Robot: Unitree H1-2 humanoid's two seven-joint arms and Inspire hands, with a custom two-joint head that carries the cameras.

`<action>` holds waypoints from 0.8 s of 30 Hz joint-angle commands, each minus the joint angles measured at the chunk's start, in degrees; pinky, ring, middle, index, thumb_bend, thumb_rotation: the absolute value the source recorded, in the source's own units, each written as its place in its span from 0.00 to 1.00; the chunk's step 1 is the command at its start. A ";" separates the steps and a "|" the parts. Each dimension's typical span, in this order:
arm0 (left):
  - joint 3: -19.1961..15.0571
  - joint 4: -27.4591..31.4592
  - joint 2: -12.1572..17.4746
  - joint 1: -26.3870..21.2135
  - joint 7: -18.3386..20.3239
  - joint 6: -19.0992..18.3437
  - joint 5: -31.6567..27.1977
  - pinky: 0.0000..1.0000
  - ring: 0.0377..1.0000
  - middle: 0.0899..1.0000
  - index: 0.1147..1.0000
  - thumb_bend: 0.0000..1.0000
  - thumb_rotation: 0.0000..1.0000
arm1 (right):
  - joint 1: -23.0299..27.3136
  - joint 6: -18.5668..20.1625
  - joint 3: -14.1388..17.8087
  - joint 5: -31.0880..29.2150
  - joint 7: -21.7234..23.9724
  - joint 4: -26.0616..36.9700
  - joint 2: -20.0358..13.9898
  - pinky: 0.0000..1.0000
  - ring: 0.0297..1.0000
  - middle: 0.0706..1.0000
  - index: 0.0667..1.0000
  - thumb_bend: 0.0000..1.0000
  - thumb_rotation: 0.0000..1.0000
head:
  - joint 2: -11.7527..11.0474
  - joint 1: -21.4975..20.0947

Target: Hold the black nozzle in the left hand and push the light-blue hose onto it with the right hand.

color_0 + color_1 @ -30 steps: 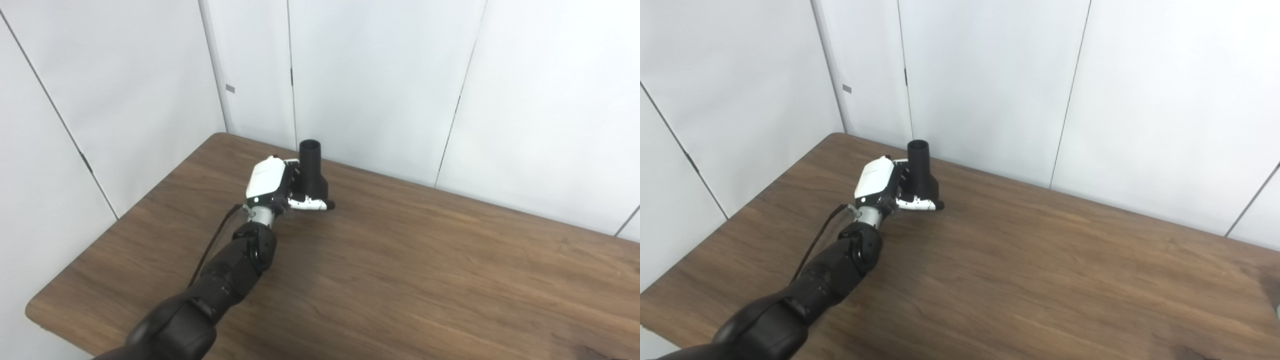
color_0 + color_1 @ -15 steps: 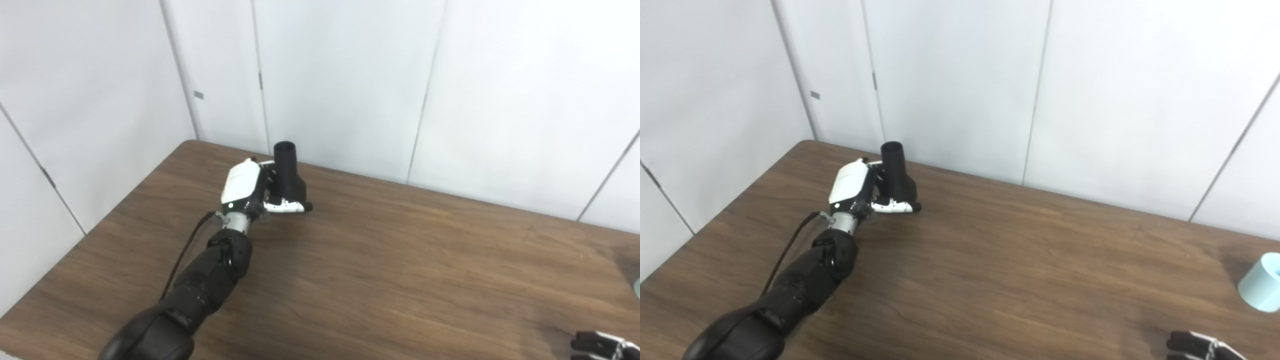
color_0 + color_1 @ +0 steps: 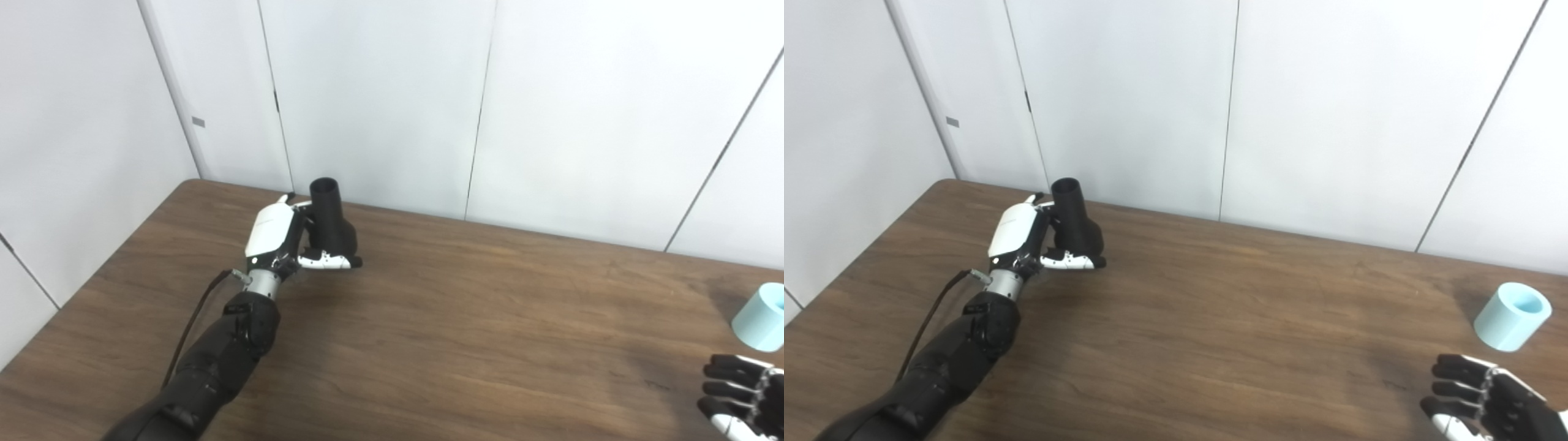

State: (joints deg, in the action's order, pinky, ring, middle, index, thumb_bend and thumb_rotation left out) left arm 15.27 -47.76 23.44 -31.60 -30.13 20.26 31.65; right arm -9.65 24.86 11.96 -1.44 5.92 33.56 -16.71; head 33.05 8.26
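left robot hand [image 3: 1020, 236] clamped on black nozzle [image 3: 1075, 220] | right robot hand [image 3: 1488, 401] fingers apart, edge-cropped | hose [image 3: 1511, 316] apart

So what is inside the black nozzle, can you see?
The black nozzle, held by the left hand, has an open top showing only dark. Deeper inside cannot be seen.

We see an evenly bright scene with soft, diffuse light. The white wall panels [image 3: 380, 98] are pale and almost washed out, without hard glare. The wooden table [image 3: 1213, 318] shows a faint sheen. A soft shadow lies at 9 o'clock of the light-blue hose [image 3: 1511, 316], and another under the left hand [image 3: 288, 236]. Both pictures are slightly soft, and edges look a little blurred.
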 commanded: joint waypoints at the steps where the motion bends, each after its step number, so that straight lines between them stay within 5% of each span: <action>1: 2.30 -1.47 -4.62 6.37 -0.35 2.43 0.80 0.96 0.47 0.41 0.44 0.52 0.00 | 0.23 -2.72 1.37 1.09 -0.79 2.02 -1.58 0.52 0.60 0.61 0.60 0.33 0.00 | -0.06 -0.55; 14: 4.95 3.32 -7.66 7.50 -0.07 6.29 4.75 0.96 0.46 0.43 0.41 0.53 0.00 | 0.39 2.07 6.16 7.65 -4.91 6.19 2.64 0.53 0.57 0.58 0.57 0.45 0.00 | -0.83 -4.58; 24: 12.12 6.61 -11.59 6.79 -0.81 6.65 6.50 0.92 0.52 0.40 0.38 0.50 0.00 | 0.94 2.00 10.22 10.66 -8.85 8.63 7.79 0.52 0.56 0.58 0.57 0.47 0.00 | -0.10 -9.67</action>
State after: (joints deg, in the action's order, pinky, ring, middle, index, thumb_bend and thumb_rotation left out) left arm 24.80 -39.03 15.98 -31.15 -30.39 25.29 38.82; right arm -9.90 26.97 21.52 8.47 -1.92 39.98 -8.79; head 32.87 -1.40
